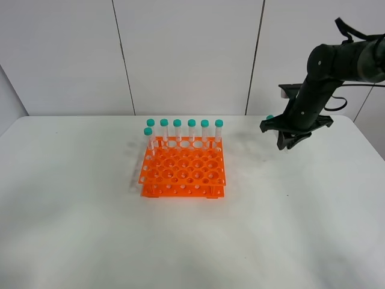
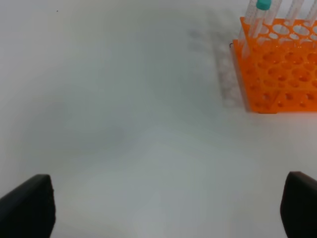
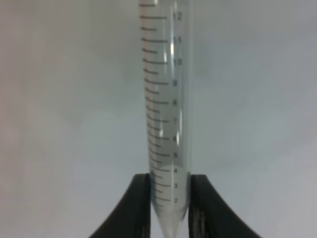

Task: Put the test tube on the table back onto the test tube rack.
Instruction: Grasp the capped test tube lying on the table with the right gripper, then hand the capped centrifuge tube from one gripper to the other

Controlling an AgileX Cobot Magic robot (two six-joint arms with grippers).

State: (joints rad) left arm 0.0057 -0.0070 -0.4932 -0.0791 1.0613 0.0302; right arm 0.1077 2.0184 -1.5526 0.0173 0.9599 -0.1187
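The right gripper (image 3: 170,213) is clenched on the test tube (image 3: 166,99) near its pointed tip. It holds the tube at the far right of the white table (image 1: 90,229), well apart from the orange test tube rack (image 1: 182,171). The left gripper (image 2: 168,208) hangs released. Gripped on its taper, the tube could pivot or slip, or its cap could strike the racked tubes (image 1: 191,129).

Bright diffuse light, blurred wrist views, faint shadow beside the rack (image 2: 277,74).
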